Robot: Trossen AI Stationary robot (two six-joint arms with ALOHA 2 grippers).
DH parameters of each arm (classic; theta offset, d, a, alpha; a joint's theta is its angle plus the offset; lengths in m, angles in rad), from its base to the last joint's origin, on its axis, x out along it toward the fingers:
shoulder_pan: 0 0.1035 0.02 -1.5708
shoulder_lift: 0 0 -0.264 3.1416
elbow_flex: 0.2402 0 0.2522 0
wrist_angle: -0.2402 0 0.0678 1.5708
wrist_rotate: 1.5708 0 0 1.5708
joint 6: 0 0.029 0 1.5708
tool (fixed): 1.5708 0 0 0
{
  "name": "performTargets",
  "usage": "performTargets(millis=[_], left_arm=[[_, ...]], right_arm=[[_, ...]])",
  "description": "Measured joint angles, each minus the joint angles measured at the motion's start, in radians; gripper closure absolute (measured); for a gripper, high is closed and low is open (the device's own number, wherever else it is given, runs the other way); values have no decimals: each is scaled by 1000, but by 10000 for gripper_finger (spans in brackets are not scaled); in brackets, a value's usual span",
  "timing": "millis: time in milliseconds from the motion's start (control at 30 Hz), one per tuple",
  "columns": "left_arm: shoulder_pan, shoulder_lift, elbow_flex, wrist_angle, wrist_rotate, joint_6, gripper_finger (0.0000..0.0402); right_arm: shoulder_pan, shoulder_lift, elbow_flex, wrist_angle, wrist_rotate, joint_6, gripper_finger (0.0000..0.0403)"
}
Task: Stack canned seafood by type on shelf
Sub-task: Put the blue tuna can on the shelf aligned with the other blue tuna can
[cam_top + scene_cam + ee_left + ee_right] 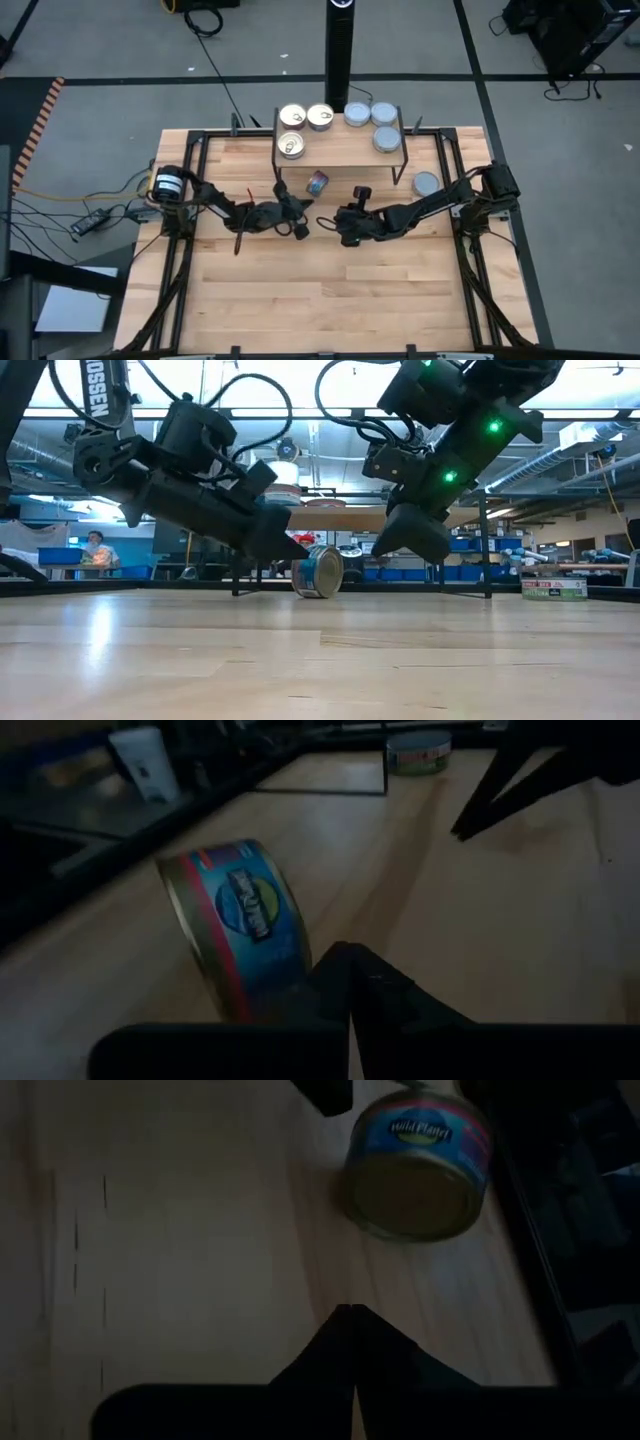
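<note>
Flanking a tin [317, 182] that stands on its edge on the table [330, 290], just in front of the shelf [340, 152].
The left gripper [300, 228] and right gripper [330, 222] are clenched and empty; six tins lie flat on the shelf, another [426, 184] beside it.

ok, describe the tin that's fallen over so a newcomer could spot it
Find the small wooden shelf at the table's far edge. Just in front of it, on the tabletop between the two claws, is one tin. It alone stands on its edge, blue label showing; every other tin lies flat.

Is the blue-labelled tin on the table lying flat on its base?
No, the blue-labelled tin stands on its edge on the table, like a wheel.
</note>
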Motion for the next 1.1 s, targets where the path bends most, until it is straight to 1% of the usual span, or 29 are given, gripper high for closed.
performTargets(millis=[133, 233, 333, 467, 633, 733, 833, 900, 1000, 1100], left_arm=[[-45, -3, 0, 28, -112, 65, 394], [-72, -5, 0, 53, -189, 112, 393], [-82, -5, 18, 43, -214, 105, 379], [-94, -6, 87, -70, -216, 34, 332], [-113, -6, 206, -298, -236, -32, 251], [-137, -6, 274, -409, -307, -33, 203], [-167, -6, 329, -512, -434, -27, 162], [-180, -7, 350, -586, -503, -76, 138], [-175, -7, 357, -672, -530, -212, 112], [-155, -7, 357, -753, -532, -328, 99]], right_arm=[[0, 0, 0, 37, -30, -14, 392], [0, 0, 0, 48, -34, -34, 385], [-3, 0, 0, 48, -34, -36, 377], [-5, 0, 0, 48, -49, -36, 373], [-4, 0, 1, 45, -106, -35, 373], [-4, 0, 1, 44, -117, -33, 373], [-4, 0, 1, 40, -128, -33, 373], [-4, 0, 1, 38, -130, -32, 373], [0, 0, 1, 34, -130, -32, 373], [6, 0, 1, 23, -130, -32, 373]])
